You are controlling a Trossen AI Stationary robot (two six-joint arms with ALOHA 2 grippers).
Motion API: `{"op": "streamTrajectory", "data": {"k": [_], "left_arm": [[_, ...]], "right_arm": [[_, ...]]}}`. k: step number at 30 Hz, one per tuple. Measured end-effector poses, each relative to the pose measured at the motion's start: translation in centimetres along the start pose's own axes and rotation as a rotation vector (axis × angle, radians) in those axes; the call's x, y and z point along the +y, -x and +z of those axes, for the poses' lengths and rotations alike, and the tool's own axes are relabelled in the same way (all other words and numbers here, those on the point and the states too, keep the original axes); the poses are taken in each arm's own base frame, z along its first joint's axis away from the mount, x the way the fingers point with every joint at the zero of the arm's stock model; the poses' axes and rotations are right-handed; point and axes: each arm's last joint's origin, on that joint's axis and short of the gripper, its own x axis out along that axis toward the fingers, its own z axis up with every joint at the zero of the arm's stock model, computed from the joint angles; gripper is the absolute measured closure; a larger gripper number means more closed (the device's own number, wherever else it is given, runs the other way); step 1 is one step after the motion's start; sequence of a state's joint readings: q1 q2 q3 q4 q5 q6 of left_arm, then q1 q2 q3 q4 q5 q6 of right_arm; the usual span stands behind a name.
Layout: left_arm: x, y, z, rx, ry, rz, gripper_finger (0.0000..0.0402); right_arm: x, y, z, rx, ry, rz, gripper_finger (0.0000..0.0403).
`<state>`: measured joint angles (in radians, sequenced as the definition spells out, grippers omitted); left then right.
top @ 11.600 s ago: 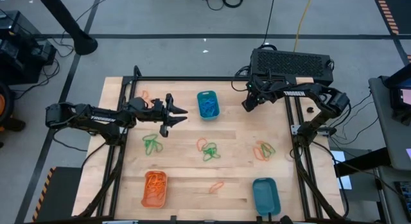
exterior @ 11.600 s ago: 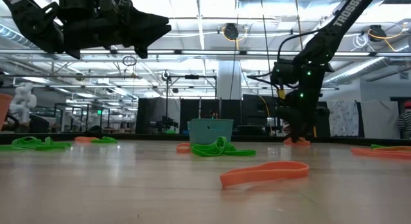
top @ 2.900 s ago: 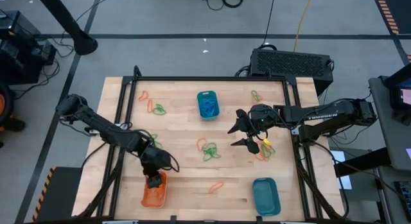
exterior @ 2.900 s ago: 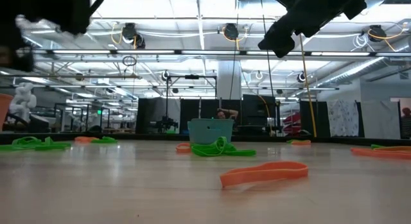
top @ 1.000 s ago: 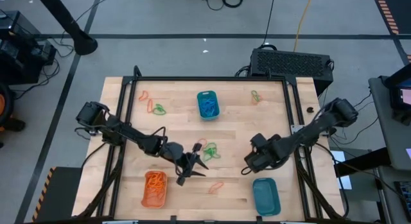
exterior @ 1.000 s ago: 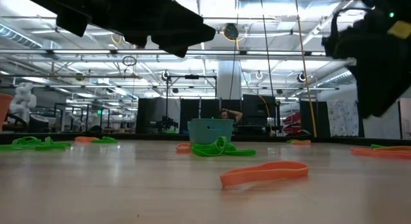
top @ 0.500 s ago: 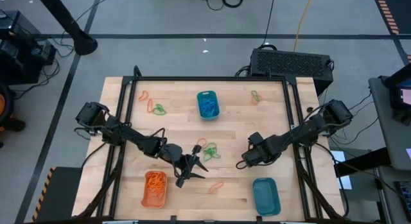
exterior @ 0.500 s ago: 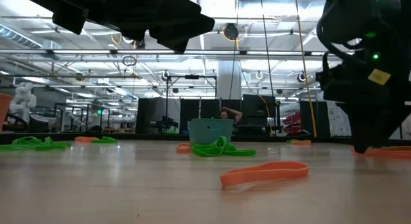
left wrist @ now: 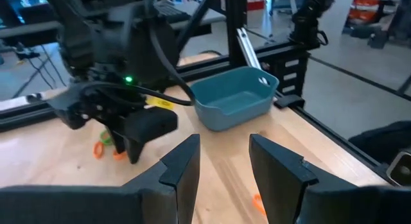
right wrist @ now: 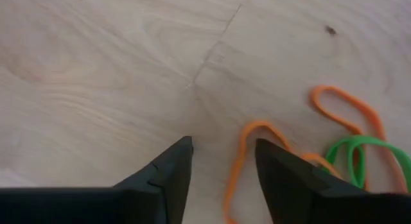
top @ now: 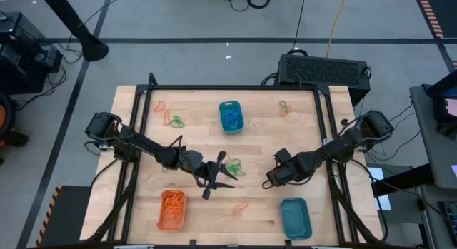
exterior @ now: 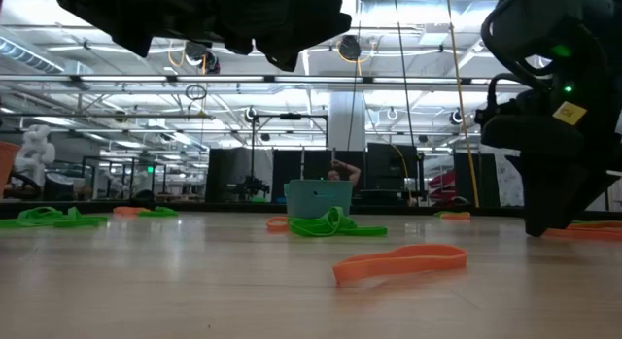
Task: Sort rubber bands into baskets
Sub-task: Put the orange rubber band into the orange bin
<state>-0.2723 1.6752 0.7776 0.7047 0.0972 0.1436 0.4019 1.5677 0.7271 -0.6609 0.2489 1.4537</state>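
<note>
Your right end effector (right wrist: 218, 163), fingers spread, hangs low over an orange rubber band (right wrist: 247, 153) near the desk's right edge, so pinch it next; left end effector (left wrist: 221, 163) waits spread mid-desk.

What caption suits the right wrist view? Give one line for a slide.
Right pincer, open, just above the wooden table, beside tangled orange rubber bands and a green one.

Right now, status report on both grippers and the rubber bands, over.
Left gripper open, empty, beside green bands mid-table. Right gripper open, low over an orange band, not gripped. Nothing blocking.
</note>
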Motion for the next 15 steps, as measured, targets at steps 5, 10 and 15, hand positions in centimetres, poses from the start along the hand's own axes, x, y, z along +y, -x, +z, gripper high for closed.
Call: {"op": "streamTrajectory", "data": {"k": [5,10,15], "left_arm": [[0.4,0.0,0.1,-0.019,0.0,0.012,0.0258],[0.4,0.0,0.2,-0.021,0.004,0.014,0.0259],[0.4,0.0,0.2,-0.021,0.005,0.014,0.0259]], "right_arm": [[-0.4,-0.3,-0.1,0.004,0.041,-0.011,0.0268],[-0.1,-0.2,-0.1,0.009,0.106,-0.004,0.0337],[1.1,0.8,0.3,0.015,0.201,0.034,0.0395]]}}
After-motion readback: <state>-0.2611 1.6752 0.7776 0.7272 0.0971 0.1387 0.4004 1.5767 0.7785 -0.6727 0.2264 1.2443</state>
